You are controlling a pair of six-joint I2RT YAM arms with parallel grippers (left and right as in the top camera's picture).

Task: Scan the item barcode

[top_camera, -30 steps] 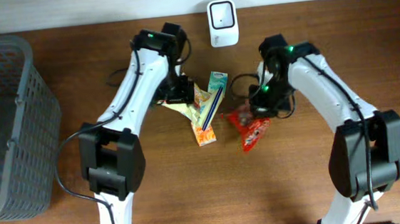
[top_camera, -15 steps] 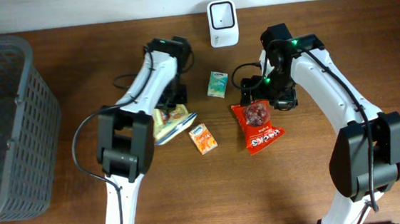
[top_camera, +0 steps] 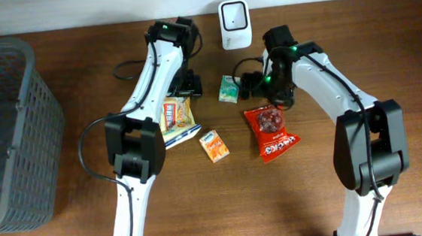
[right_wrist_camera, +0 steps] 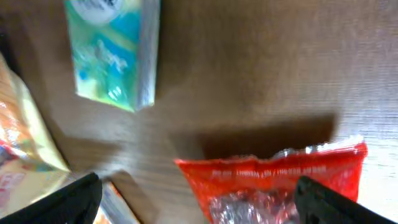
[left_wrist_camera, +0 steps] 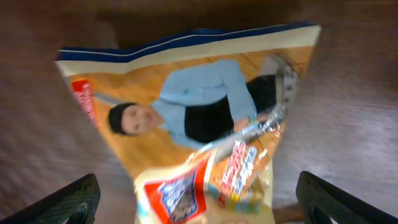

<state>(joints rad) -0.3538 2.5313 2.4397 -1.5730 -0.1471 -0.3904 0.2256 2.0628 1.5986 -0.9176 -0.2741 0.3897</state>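
A yellow snack bag (top_camera: pixel 177 115) with a blue-shirted figure printed on it lies flat on the wooden table. My left gripper (top_camera: pixel 192 83) hangs above its far end, open and empty; the left wrist view shows the bag (left_wrist_camera: pixel 199 118) between the wide-spread fingertips (left_wrist_camera: pixel 68 202). My right gripper (top_camera: pixel 256 86) is open and empty between a green carton (top_camera: pixel 229 89) and a red snack bag (top_camera: pixel 271 132). In the right wrist view the carton (right_wrist_camera: pixel 115 53) lies upper left and the red bag (right_wrist_camera: pixel 280 180) lower right. The white scanner (top_camera: pixel 233 14) stands at the back edge.
A small orange box (top_camera: pixel 214 145) lies in front of the yellow bag. A grey mesh basket (top_camera: pixel 5 134) fills the left side of the table. Cables trail behind both wrists near the scanner.
The items, bunched together a second ago, now lie apart. The yellow bag has been let go and lies flat. My right gripper has shifted left from over the red bag toward the green carton.
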